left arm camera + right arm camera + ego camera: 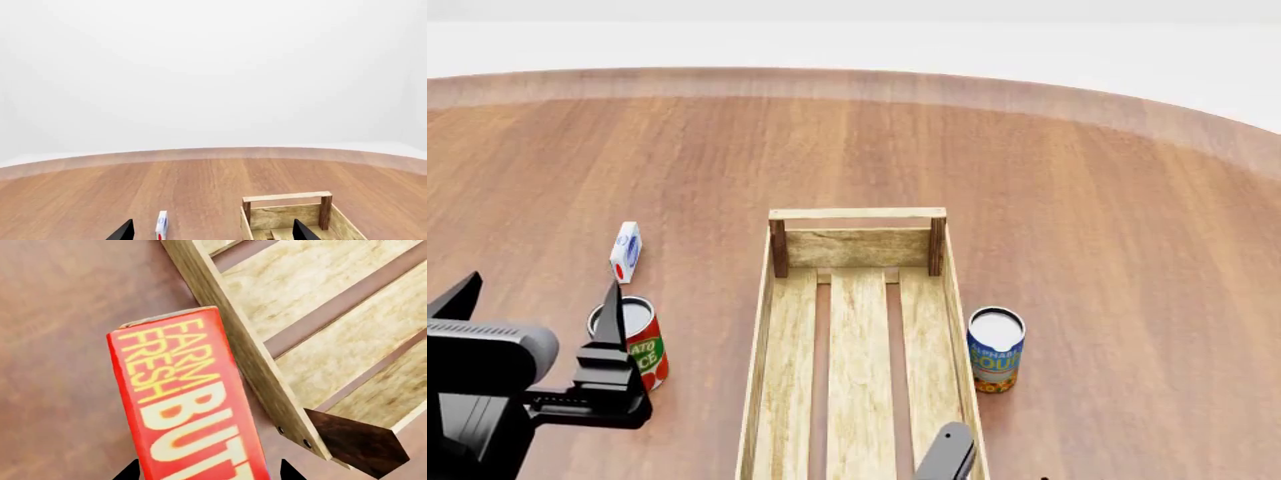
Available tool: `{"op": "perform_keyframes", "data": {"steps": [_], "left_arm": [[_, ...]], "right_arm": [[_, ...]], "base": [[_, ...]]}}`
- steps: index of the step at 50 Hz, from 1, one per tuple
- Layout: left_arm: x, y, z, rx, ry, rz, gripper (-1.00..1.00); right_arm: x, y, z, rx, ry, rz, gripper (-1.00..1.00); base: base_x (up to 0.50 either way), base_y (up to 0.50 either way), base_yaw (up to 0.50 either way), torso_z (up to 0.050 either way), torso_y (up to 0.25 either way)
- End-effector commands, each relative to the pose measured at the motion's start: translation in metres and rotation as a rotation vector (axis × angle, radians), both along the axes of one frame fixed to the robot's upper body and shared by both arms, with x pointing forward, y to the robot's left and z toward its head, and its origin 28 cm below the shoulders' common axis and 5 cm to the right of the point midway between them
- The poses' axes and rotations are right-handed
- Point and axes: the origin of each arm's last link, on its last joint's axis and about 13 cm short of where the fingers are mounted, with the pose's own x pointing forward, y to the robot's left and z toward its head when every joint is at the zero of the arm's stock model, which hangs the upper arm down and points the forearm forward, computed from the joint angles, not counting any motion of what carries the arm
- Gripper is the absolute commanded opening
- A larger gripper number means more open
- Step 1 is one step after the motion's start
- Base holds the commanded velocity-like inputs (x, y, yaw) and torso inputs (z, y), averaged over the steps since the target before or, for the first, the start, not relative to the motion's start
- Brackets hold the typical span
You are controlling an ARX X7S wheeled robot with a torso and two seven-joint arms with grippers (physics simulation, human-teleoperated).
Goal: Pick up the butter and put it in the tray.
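Right wrist view showed the right gripper [208, 471] over the glossy red butter [187, 405], its jaws flanking the carton, just outside the slatted pale-wood tray [253, 360]; whether they gripped, I couldn't tell. Left gripper [212, 231] hung open.

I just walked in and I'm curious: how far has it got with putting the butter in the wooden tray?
Done: nothing visible, since the tray holds no butter. In hand: the right wrist view shows the butter between the right gripper fingertips, beside the tray's side wall; whether it is gripped or lifted isn't clear. Left: carrying it over the wall and setting it down inside.
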Motion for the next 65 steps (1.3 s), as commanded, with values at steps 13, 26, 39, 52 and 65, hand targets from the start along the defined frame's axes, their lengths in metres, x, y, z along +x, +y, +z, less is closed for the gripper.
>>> {"op": "perform_keyframes", "data": {"steps": [13, 26, 39, 52, 65], "left_arm": [[0.001, 0.000, 0.004, -0.021, -0.029, 0.004, 1.00], [0.000, 0.000, 0.003, -0.025, -0.022, 0.001, 1.00], [0.003, 0.003, 0.003, -0.033, -0.017, 0.012, 1.00], [0.005, 0.004, 0.005, -0.040, -0.019, 0.018, 1.00], [0.007, 0.007, 0.008, -0.051, -0.020, 0.032, 1.00]], "right_arm": [[-0.008, 0.013, -0.003, 0.057, 0.065, 0.070, -1.00], [-0.016, 0.023, 0.006, 0.086, 0.055, 0.107, -1.00], [-0.027, 0.036, 0.043, 0.170, -0.003, 0.094, -1.00], [-0.041, 0.039, 0.082, 0.211, -0.026, 0.063, -1.00], [-0.050, 0.036, 0.125, 0.283, -0.066, -0.153, -1.00]], "base": [[0.00, 0.00, 0.00, 0.000, 0.000], [0.00, 0.00, 0.00, 0.000, 0.000], [0.00, 0.00, 0.00, 0.000, 0.000], [0.00, 0.00, 0.00, 0.000, 0.000], [0.00, 0.00, 0.00, 0.000, 0.000]]}}
